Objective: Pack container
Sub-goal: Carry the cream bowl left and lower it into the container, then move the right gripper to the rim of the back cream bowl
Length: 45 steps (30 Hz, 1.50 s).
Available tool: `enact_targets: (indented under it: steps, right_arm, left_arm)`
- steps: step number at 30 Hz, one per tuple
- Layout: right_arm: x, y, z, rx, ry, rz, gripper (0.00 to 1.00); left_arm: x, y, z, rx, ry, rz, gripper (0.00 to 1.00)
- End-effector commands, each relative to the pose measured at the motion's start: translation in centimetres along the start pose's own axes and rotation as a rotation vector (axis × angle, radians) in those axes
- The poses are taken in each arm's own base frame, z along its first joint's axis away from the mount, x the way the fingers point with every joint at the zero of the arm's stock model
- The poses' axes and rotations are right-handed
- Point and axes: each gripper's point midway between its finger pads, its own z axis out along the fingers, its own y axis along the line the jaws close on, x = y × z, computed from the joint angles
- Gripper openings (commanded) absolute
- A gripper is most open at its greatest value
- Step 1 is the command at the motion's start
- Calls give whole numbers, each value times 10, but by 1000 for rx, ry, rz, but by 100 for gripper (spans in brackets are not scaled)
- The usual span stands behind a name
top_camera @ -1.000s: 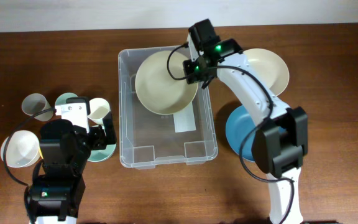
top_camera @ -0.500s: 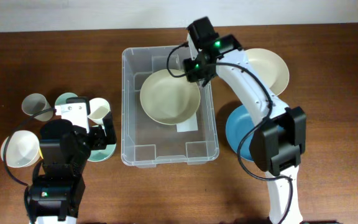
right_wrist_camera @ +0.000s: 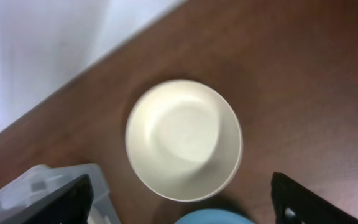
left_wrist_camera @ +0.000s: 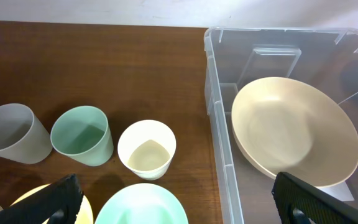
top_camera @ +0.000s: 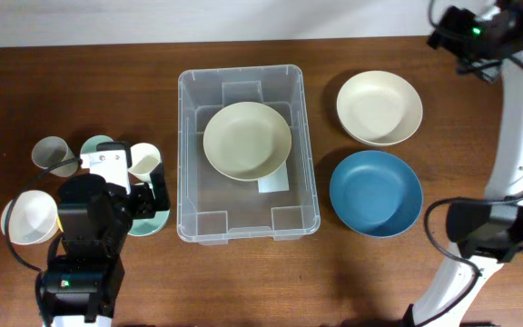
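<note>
Packing looks barely begun: one tan bowl (top_camera: 247, 140) lies in the container (top_camera: 182, 136), ahead-right of the left hand (left_wrist_camera: 185, 200), whose fingers stand wide apart, empty. A cream bowl (right_wrist_camera: 183, 139) beneath the right hand (right_wrist_camera: 180, 205), likewise spread and empty, a blue bowl (top_camera: 376, 193) and cups (left_wrist_camera: 82, 135) ahead of the left hand sit unpacked on the surface (top_camera: 107, 73).

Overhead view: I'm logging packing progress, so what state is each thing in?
Container: lidless, holding one bowl.
Beige bowl: upright, empty, inside the container.
Cream bowl: upright, empty, on the table.
Blue bowl: upright, empty, on the table.
Left pincer: open, empty.
Right pincer: open, empty.
</note>
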Motion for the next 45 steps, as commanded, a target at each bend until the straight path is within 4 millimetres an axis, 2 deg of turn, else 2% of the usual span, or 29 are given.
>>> enact_targets:
  steps: [1, 5, 7, 10, 18, 21, 25, 27, 29, 30, 37, 40, 45]
  right_arm:
    - [28, -23, 46, -115, 189, 16, 92]
    - [54, -55, 90, -142, 285, 91, 92]
    - [75, -70, 120, -130, 318, 108, 92]
    - [92, -77, 148, -132, 324, 105, 92]
    - [123, -76, 193, -119, 312, 88, 92]
    - [128, -87, 203, -42, 311, 120, 85]
    - [134, -91, 214, -23, 326, 136, 80]
    - [136, -92, 216, -17, 329, 136, 68]
    - [135, -93, 216, -15, 325, 135, 61]
    - [134, -93, 216, -16, 323, 134, 54]
    - [134, -93, 216, -16, 323, 134, 17]
    - [134, -93, 216, -16, 323, 134, 7]
    - [134, -93, 216, -17, 323, 134, 4]
  left_arm:
    - [-8, 1, -3, 0, -19, -12, 100]
    - [-8, 1, -3, 0, -19, -12, 100]
    - [-8, 0, -3, 1, -19, -12, 100]
    - [-8, 0, -3, 1, -19, -12, 100]
    - [-8, 0, -3, 1, -19, -12, 100]
    - [-8, 0, -3, 1, -18, -12, 100]
    - [-8, 1, -3, 0, -18, -12, 100]
    - [-8, 0, -3, 1, -18, -12, 100]
    - [-8, 1, -3, 0, -18, -12, 100]
    - [-8, 0, -3, 1, -18, -12, 100]
    - [-8, 1, -3, 0, -18, -12, 100]
    - [-8, 1, -3, 0, -18, -12, 100]
    - [-8, 1, -3, 0, -18, -12, 100]
